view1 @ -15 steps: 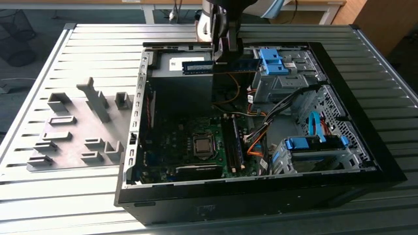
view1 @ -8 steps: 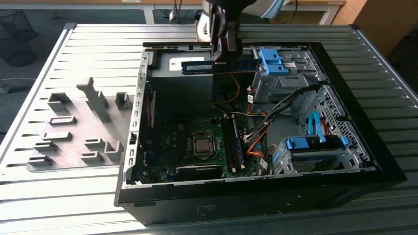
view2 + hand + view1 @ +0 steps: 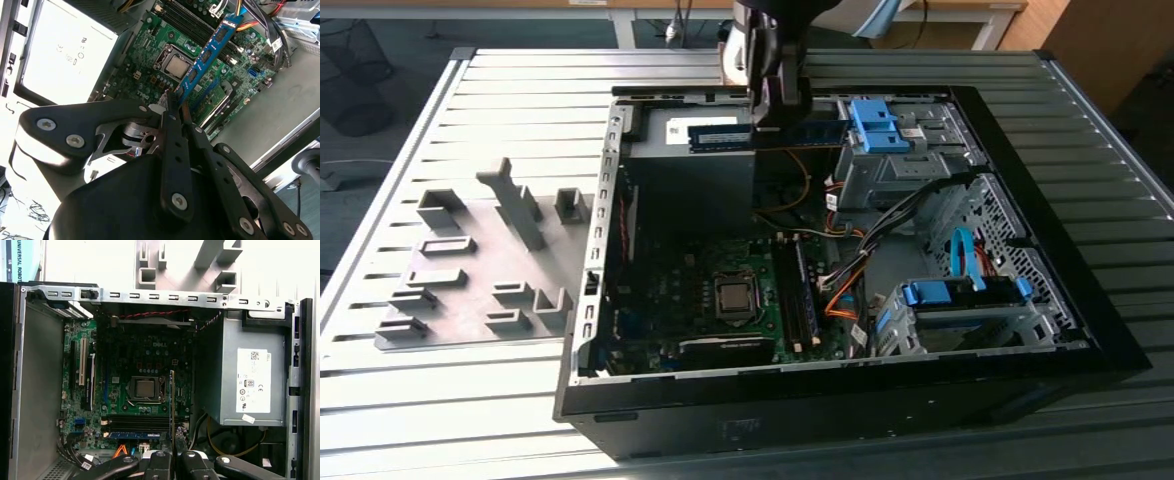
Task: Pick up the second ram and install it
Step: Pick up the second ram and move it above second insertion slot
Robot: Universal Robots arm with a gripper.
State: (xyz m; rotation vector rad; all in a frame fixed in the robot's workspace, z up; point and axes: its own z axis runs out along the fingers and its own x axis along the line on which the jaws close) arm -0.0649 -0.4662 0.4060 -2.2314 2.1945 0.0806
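Blue-green second ram (image 3: 210,50) is pinched between the two black fingers (image 3: 172,150) of the gripper (image 3: 177,107). The fingers are pressed together on the board, and the stick runs out from between the tips with its dark chips showing. In the exterior view the gripper (image 3: 778,118) hangs at 12 o'clock over the open PC case (image 3: 1067,300). The second ram (image 3: 720,135) sits just under it, level and lying along the 9-to-3 line, above the power supply (image 3: 687,175) end of the case. It is in the air, clear of the motherboard (image 3: 680,300) and not seated. The black RAM slots (image 3: 794,295) lie at 6 o'clock from the gripper, well apart from it, with the CPU socket (image 3: 736,297) just beside them at their 9 o'clock. In the first wrist view the stick (image 3: 172,405) shows edge-on as a thin line rising from the gripper (image 3: 173,455), and the CPU socket (image 3: 145,388) is beyond it. That view also shows what looks like another blue stick (image 3: 137,435) already sitting in one of the slots (image 3: 135,421). The grey fixture blocks (image 3: 467,260) stand on the slatted metal table (image 3: 520,80) at 9 o'clock from the case. The blue drive caddies (image 3: 961,292) are at 4 o'clock inside it.
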